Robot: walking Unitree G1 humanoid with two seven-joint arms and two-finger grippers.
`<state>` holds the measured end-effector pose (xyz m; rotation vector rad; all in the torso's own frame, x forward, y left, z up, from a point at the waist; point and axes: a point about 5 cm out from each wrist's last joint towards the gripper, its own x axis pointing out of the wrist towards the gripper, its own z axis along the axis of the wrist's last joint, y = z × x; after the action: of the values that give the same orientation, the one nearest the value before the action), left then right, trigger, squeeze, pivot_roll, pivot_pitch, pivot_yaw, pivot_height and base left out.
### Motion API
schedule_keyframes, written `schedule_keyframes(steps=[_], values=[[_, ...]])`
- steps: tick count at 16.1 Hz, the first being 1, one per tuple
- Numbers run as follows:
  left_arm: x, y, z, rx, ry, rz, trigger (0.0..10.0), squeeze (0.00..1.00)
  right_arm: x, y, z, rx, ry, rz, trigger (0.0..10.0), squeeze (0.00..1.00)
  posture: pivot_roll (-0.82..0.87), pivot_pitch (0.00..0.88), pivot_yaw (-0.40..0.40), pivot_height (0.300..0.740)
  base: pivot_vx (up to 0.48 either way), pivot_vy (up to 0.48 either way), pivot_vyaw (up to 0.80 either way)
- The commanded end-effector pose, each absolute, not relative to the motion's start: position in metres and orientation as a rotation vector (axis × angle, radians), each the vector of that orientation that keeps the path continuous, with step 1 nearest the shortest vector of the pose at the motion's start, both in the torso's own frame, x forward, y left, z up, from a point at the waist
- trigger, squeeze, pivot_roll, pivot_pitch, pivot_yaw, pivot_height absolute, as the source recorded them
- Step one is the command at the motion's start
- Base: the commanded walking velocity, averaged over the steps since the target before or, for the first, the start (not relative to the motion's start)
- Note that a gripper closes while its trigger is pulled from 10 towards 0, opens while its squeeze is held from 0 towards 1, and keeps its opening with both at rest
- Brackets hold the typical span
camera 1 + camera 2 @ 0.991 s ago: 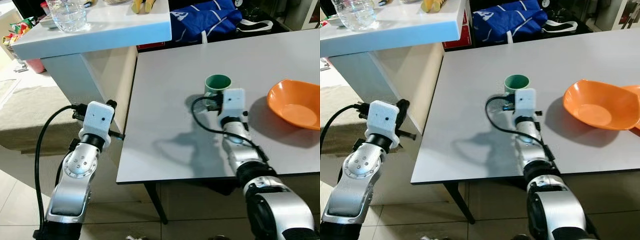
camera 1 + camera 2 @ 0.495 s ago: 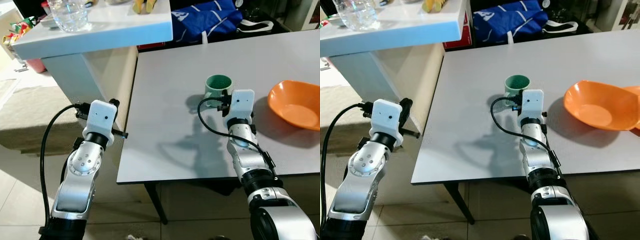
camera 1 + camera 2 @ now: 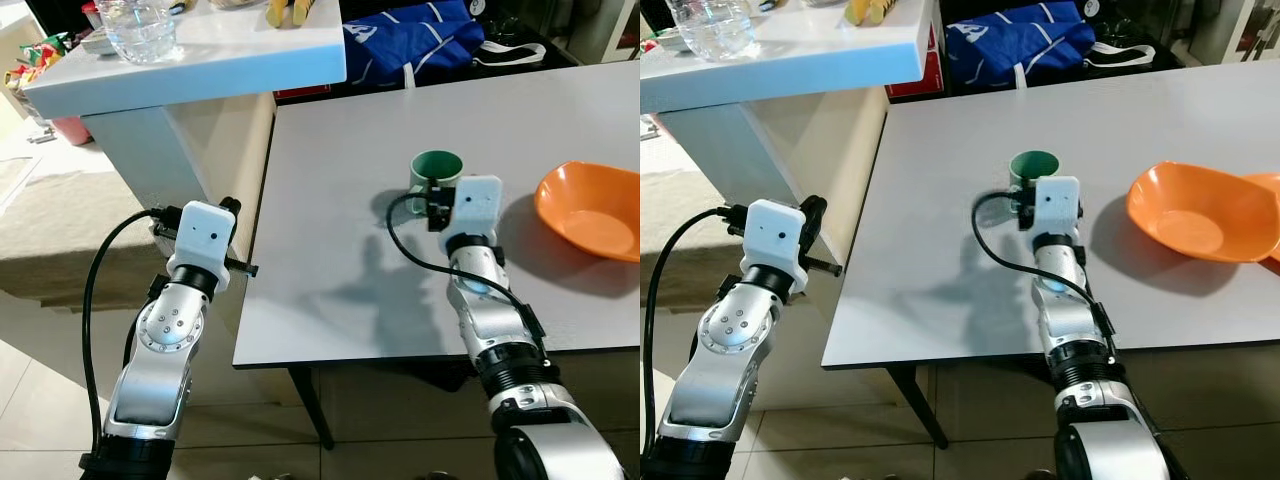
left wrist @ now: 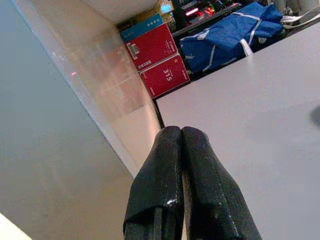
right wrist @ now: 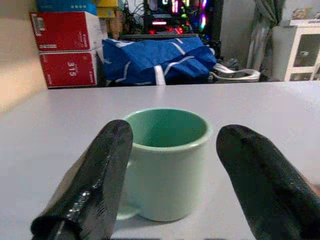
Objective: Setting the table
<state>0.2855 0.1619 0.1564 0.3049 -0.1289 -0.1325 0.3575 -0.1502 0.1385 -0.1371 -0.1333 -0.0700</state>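
We see a pale green mug [image 5: 166, 162], upright and empty — our right gripper [image 5: 172, 175] at six o'clock, fingers wide, holding nothing.

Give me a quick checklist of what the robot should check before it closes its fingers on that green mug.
1. Right gripper open wide enough: ok, its fingers stand apart on either side of the green mug.
2. Mug upright on the grey table: ok.
3. Mug empty: ok as far as the inside shows.
4. Fingers far enough around the mug: cannot tell, it may sit just past the tips.
5. Orange bowl out of the way: ok, apart on the robot's right.
6. Left gripper clear of the work: ok, shut beside the table edge.
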Motion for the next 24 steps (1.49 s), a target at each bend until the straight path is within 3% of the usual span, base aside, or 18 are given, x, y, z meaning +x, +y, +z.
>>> schedule_keyframes(steps=[1,2,6,9,24], values=[[0.283,0.168,0.156,0.315,-0.126,-0.115,10.0,0.0,0.356,-0.139,0.139,-0.108,-0.112,-0.039,10.0,0.96,-0.09,0.0,0.158,0.74,0.0,0.0,0.0],[0.281,0.169,0.156,0.32,-0.124,-0.117,10.0,0.0,0.355,-0.131,0.143,-0.085,-0.115,-0.024,10.0,0.0,-0.09,0.0,0.163,0.74,0.0,0.0,0.0],[0.278,0.176,0.157,0.346,-0.112,-0.129,10.0,0.0,0.355,-0.097,0.146,-0.042,-0.105,0.033,10.0,0.0,-0.07,0.0,0.185,0.74,0.0,0.0,0.0],[0.277,0.178,0.158,0.355,-0.113,-0.13,10.0,0.0,0.36,-0.09,0.14,-0.083,-0.069,0.022,10.0,0.0,-0.06,0.0,0.192,0.74,0.0,0.0,0.0],[0.269,0.19,0.164,0.398,-0.094,-0.128,10.0,0.0,0.38,-0.107,0.119,-0.139,0.098,-0.077,10.0,0.0,0.0,0.029,0.209,0.74,0.0,0.0,0.0]])
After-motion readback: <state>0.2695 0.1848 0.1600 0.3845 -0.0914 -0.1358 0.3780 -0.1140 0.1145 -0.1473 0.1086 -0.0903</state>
